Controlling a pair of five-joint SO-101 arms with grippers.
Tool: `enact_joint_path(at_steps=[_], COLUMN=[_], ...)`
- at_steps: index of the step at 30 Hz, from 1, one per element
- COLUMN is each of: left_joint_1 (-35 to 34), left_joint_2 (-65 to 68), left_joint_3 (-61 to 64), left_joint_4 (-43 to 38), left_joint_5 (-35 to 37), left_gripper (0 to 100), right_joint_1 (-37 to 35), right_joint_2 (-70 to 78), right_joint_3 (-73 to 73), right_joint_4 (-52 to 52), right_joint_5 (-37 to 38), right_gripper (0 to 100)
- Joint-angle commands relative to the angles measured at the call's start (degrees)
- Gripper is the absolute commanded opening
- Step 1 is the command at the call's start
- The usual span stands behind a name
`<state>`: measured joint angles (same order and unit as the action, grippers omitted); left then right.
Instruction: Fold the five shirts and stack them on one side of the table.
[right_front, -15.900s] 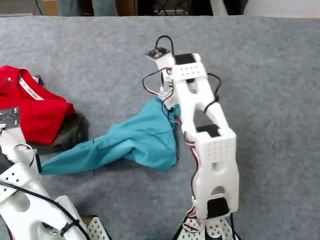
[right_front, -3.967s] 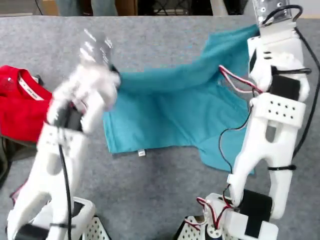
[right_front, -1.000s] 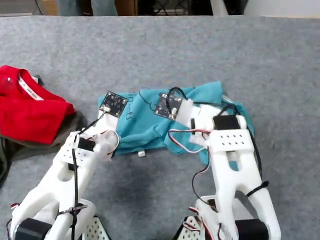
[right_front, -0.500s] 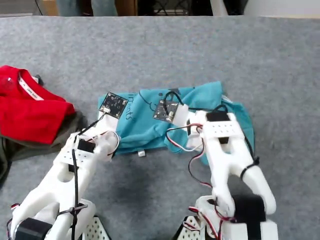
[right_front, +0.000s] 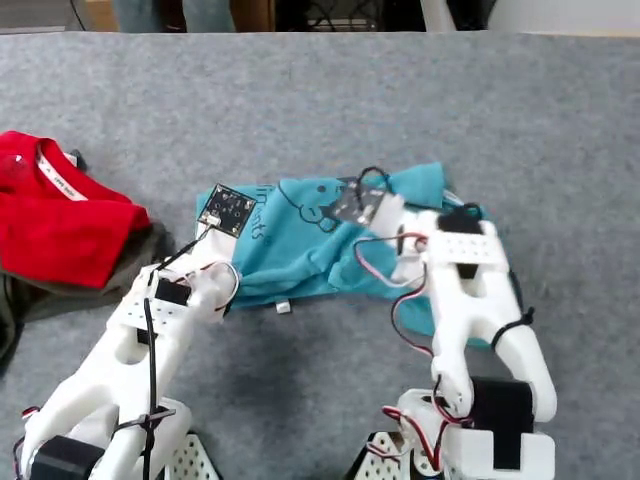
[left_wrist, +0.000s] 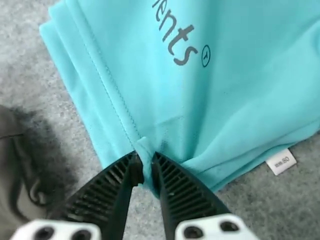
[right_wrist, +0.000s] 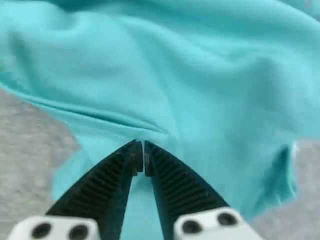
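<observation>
Both grippers pointed steeply down onto a crumpled teal cotton shirt (right_front: 295, 255). The left gripper (left_wrist: 143, 167) clamped a hem fold; the right gripper (right_wrist: 139, 150) stood closed, tips together.

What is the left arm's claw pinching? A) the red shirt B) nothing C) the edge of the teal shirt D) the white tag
C: the left gripper is closed on a small fold at the edge of the teal shirt.
</observation>
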<state>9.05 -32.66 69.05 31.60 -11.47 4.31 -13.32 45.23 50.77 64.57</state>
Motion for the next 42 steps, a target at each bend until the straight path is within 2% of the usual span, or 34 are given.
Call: enact_joint_path(at_steps=[1,3,10,15,19,23,25,30,42], left_joint_1=[0.1,0.2,0.2,0.3,0.6,-0.3,-0.7,-0.7,-0.7], left_joint_2=[-0.6,-0.6,-0.5,-0.1,-0.1,-0.1,0.0,-0.1,-0.1], left_joint_3=[-0.5,-1.9,-13.2,-14.5,-10.9,-8.8,-7.0,-2.9,-2.9], left_joint_4=[-0.9,-0.8,-0.4,-0.4,-0.9,-1.0,-2.8,-9.2,-9.4], left_joint_5=[-0.2,0.6,11.3,11.8,11.9,11.4,11.5,11.7,11.8], left_gripper=[3,3,3,3,3,3,3,3,3], right_joint_1=[3.4,5.0,7.4,4.4,2.0,1.5,1.8,1.8,1.3], right_joint_2=[0.0,0.0,0.0,0.9,2.6,6.0,8.5,16.2,23.2], right_joint_3=[-6.4,-10.0,-27.1,-27.4,-21.1,-18.7,-18.2,-18.7,-21.8], right_joint_4=[0.7,0.4,2.4,10.6,11.9,12.2,12.2,11.8,12.0], right_joint_5=[-0.5,-3.3,-13.1,-10.6,-8.4,-8.6,-8.6,-10.2,-10.3], right_gripper=[1.5,1.5,1.5,1.5,2.4,14.5,17.5,14.6,12.7])
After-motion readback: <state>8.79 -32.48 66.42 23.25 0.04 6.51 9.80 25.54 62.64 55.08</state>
